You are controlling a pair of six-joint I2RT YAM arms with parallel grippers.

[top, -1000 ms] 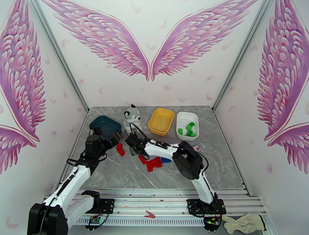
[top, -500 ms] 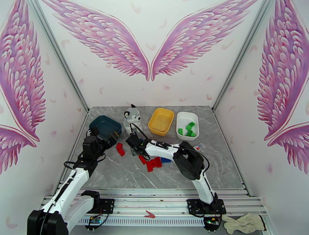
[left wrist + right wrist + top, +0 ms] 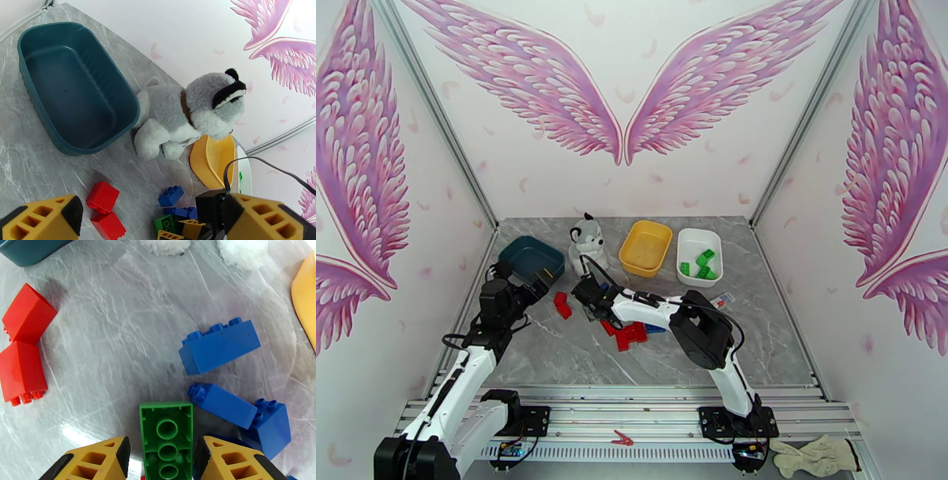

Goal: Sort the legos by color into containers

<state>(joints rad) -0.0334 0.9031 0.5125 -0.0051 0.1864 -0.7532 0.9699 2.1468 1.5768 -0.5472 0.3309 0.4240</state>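
Evidently green is the colour in hand: the right gripper [image 3: 162,449] sits low over the loose pile near the middle of the table [image 3: 774,347]. Its fingers bracket a green brick [image 3: 166,425], hollow side toward the camera. I cannot tell whether they pinch it, since a sliver of gap shows on one side. That brick presumably belongs in the white tray [image 3: 699,232] along the far edge, where other green bricks [image 3: 703,264] lie. The left gripper [image 3: 152,213] hangs spread wide and empty near the teal tray [image 3: 71,90] by the far left corner, probably for the red bricks [image 3: 103,195]. The right wrist view reveals blue bricks [image 3: 219,345] crowding the green one. From overhead, the yellow tray [image 3: 646,246] sits bare between the plush dog [image 3: 586,241] and the white tray.
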